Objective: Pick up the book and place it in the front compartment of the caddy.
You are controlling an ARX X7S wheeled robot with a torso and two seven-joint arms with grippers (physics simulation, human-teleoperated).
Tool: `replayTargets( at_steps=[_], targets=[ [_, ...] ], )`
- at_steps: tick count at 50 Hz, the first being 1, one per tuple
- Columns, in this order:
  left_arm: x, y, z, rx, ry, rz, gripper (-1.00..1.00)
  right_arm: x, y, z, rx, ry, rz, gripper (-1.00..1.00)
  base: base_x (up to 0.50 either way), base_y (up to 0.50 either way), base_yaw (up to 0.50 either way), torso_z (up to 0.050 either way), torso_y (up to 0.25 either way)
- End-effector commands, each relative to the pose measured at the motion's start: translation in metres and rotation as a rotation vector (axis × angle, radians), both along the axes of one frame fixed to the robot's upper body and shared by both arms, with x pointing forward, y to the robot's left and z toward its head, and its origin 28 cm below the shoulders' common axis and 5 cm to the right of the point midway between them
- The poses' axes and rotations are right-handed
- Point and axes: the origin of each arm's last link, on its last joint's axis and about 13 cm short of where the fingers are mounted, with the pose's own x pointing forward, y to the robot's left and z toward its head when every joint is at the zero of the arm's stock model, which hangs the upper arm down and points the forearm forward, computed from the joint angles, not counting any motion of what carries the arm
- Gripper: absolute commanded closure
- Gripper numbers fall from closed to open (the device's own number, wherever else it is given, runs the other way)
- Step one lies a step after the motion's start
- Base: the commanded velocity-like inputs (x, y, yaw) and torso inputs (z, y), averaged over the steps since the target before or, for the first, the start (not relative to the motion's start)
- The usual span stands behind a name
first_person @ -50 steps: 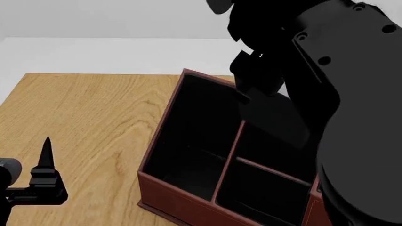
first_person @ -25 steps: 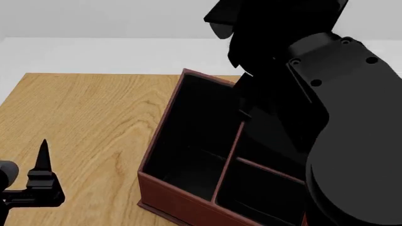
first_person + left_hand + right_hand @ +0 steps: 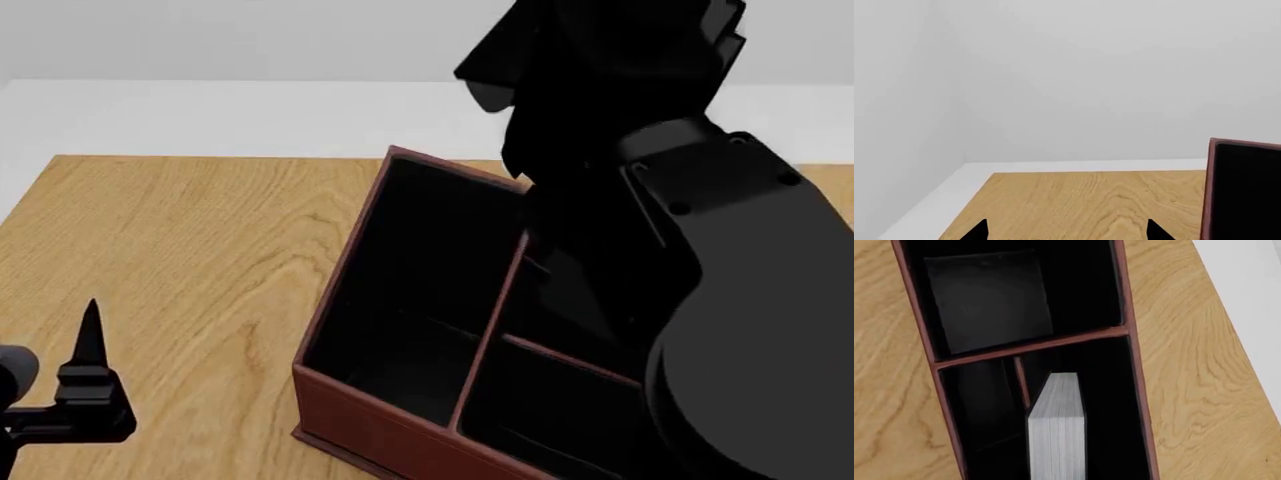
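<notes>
Caddy (image 3: 400,330), reddish-brown with a black interior and thin dividers, resting on the wooden bench (image 3: 187,260). The right arm (image 3: 721,280) reaches over the caddy's far side and hides much of it in the head view; the right pincer itself is not visible, so whether it grips cannot be told. In the right wrist view the book (image 3: 1057,430) stands on edge, white page edges toward the camera, inside a caddy (image 3: 1131,355) section next to a short divider and bounded by a cross divider; whether the book is held or resting cannot be told. The left pincer (image 3: 83,385) hovers low over bare bench, well apart from the caddy, its two tips (image 3: 981,230) spread with nothing between them.
</notes>
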Motion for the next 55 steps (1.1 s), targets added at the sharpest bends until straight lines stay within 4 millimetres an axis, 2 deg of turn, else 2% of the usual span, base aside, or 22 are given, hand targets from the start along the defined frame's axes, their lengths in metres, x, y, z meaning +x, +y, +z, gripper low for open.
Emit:
replayTargets(
  at_steps=[1,33,34,43,52,55],
  targets=[
    [0.001,0.002,0.000,-0.015,-0.023,-0.003,-1.00,0.003,0.003,-0.001,-0.065,-0.027,0.025,1.00,0.00,0.00,0.00,0.000,0.010],
    [0.001,0.002,0.003,-0.014,-0.028,0.004,-1.00,0.007,-0.003,-0.034,-0.125,-0.035,-0.016,1.00,0.00,0.00,0.00,0.000,0.001],
    [0.001,0.002,0.003,-0.015,-0.026,0.003,-1.00,0.006,-0.003,-0.033,-0.120,-0.045,-0.019,-1.00,0.00,0.00,0.00,0.000,0.000],
    [0.000,0.001,0.002,-0.017,-0.027,0.001,-1.00,0.005,-0.001,-0.022,-0.139,-0.051,-0.020,-1.00,0.00,0.00,0.00,0.000,0.000],
    [0.000,0.002,0.003,-0.022,-0.027,0.004,-1.00,0.001,0.004,0.007,-0.177,-0.088,0.001,-1.00,0.00,0.00,0.00,0.000,0.000],
    [-0.001,0.002,0.003,-0.023,-0.030,0.002,-1.00,-0.007,0.005,0.016,-0.174,-0.095,0.009,-1.00,0.00,0.00,0.00,0.000,0.000]
  ],
)
